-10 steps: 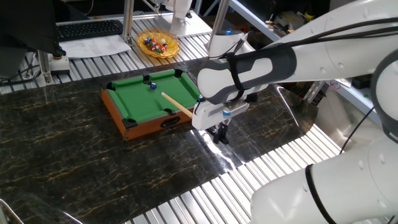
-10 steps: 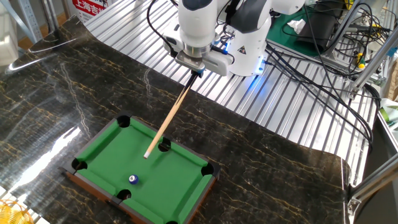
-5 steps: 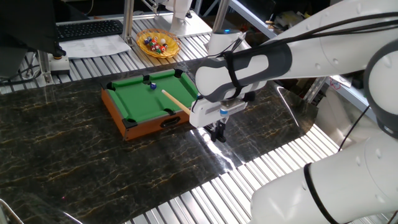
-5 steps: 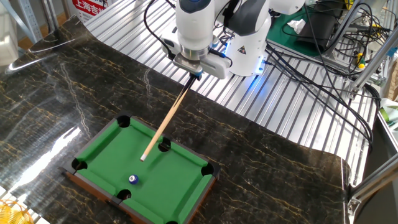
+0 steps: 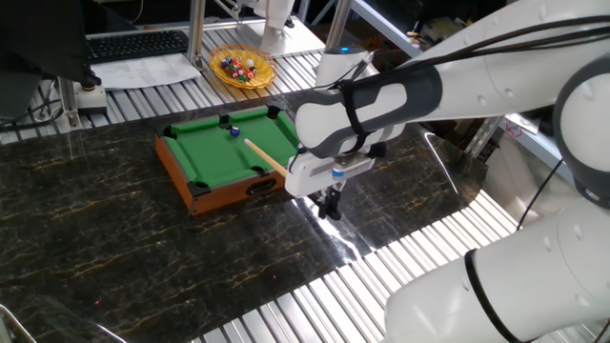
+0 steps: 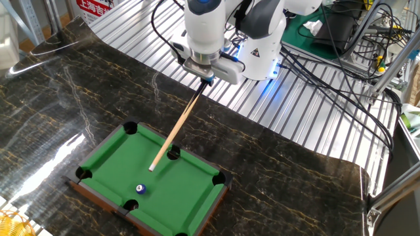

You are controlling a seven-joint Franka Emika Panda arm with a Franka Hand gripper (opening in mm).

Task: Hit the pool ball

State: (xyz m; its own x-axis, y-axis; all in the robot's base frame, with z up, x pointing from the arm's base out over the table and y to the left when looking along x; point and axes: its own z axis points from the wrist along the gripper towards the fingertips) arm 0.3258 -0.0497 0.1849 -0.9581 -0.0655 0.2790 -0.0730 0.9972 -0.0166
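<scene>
A tiny dark blue pool ball (image 6: 140, 189) with a pale spot lies on the green felt of the mini pool table (image 6: 105, 164), near a side pocket; it also shows in one fixed view (image 5: 234, 131). My gripper (image 6: 206, 78) is shut on the butt of a thin wooden cue (image 6: 176, 126). The cue slants down over the felt, and its tip (image 6: 151, 168) hangs a short way from the ball. In one fixed view the gripper (image 5: 329, 205) sits off the table's near right end, with the cue (image 5: 264, 157) pointing at the ball.
A yellow woven dish (image 5: 242, 68) of bunched coloured balls stands behind the pool table, near a keyboard (image 5: 135, 44). The robot base (image 6: 262, 46) and cables (image 6: 341, 92) fill the far side. The pool table's wooden frame (image 5: 229, 189) rests on dark marble.
The gripper and cue have shifted slightly along the cue's line, bringing the tip a little nearer the blue ball. The ball has not moved.
</scene>
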